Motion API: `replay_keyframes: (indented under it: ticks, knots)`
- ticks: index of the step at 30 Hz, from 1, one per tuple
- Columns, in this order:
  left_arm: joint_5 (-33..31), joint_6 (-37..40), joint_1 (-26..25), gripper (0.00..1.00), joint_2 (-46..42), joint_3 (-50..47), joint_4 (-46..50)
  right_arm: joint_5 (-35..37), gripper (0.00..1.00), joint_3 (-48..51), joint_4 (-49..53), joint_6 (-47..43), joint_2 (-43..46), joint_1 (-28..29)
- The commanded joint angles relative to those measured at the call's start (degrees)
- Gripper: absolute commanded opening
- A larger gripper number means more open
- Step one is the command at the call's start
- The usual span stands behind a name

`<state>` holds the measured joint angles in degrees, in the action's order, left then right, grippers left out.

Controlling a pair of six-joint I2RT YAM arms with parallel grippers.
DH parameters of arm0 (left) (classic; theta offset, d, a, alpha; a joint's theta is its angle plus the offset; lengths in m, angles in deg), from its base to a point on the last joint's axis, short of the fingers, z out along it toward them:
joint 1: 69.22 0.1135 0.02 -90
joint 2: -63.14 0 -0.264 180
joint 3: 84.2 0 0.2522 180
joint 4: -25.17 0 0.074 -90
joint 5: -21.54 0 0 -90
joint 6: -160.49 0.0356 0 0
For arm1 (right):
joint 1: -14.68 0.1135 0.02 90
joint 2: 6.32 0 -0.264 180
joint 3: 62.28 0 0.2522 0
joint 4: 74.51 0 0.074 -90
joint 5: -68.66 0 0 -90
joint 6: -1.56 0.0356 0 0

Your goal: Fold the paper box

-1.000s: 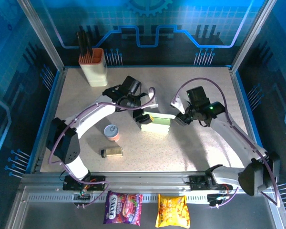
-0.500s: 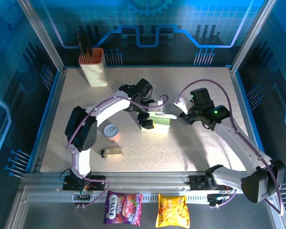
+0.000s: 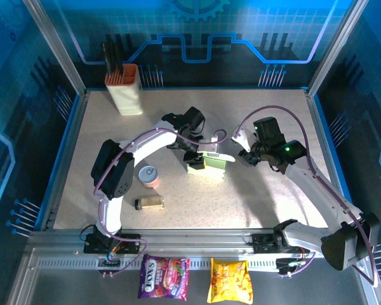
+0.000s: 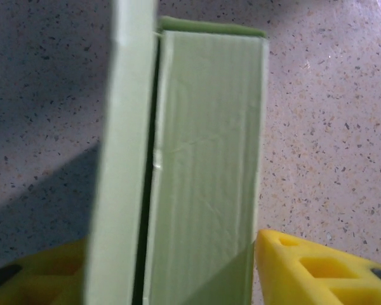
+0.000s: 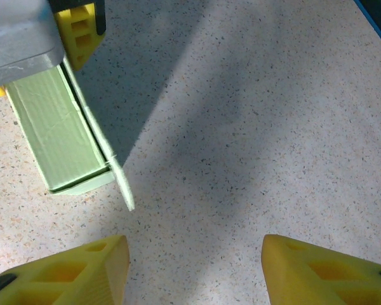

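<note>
1. Left gripper has mainly come down over the last second. The left gripper (image 3: 193, 160) now sits over the left end of the paper box (image 3: 213, 164), with its jaws narrower than before.
2. Paper box is mid-table (image 3: 273, 114), between the two grippers, with one long flap standing up beside its body.
3. In the left wrist view, yellow fingers (image 4: 317, 270) flank the box, one each side. One looks right at the box edge and the other is partly behind the flap. Cannot tell if it actually clamps.
4. Right gripper (image 3: 244, 156) is just right of the box and clear of it. Jaws are spread wide, holding nothing.
5. Can (image 3: 150, 176) and small bottle (image 3: 149, 203) sit near-left of the box. Cream knife holder (image 3: 126, 89) is in the far-left corner.
</note>
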<state>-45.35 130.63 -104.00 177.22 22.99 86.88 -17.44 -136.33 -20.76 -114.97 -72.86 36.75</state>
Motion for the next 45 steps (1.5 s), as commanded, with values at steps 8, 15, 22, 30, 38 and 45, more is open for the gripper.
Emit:
replay_keyframes:
  ticks: [8,15,22,30,38,45]
  knots:
    - [-2.5,-0.7,0.0,0.43,0.4,-0.2,1.9,-1.2,0.57,-0.1,0.5,0.6,-0.7,0.0]
    - [-5.0,-3.2,1.2,0.42,-3.1,-4.6,0.0,-0.2,0.55,-0.8,-1.0,4.7,-2.8,1.0]
    - [-7.9,-6.1,3.2,0.42,-6.6,-9.2,-0.5,-4.3,0.51,-0.9,-6.1,18.9,-6.3,1.5]
    - [-6.2,-9.9,4.3,0.48,-10.8,-16.4,-5.1,-18.5,0.49,-5.7,-4.2,26.9,-16.1,1.9]
    - [-4.1,-10.9,4.7,0.5,-11.0,-16.6,-5.6,-23.1,0.5,-6.6,-5.4,23.5,-19.5,3.4]
    - [-4.1,-11.2,4.7,0.51,-10.5,-15.3,-4.3,-22.7,0.52,-7.2,-3.7,20.9,-20.0,4.7]
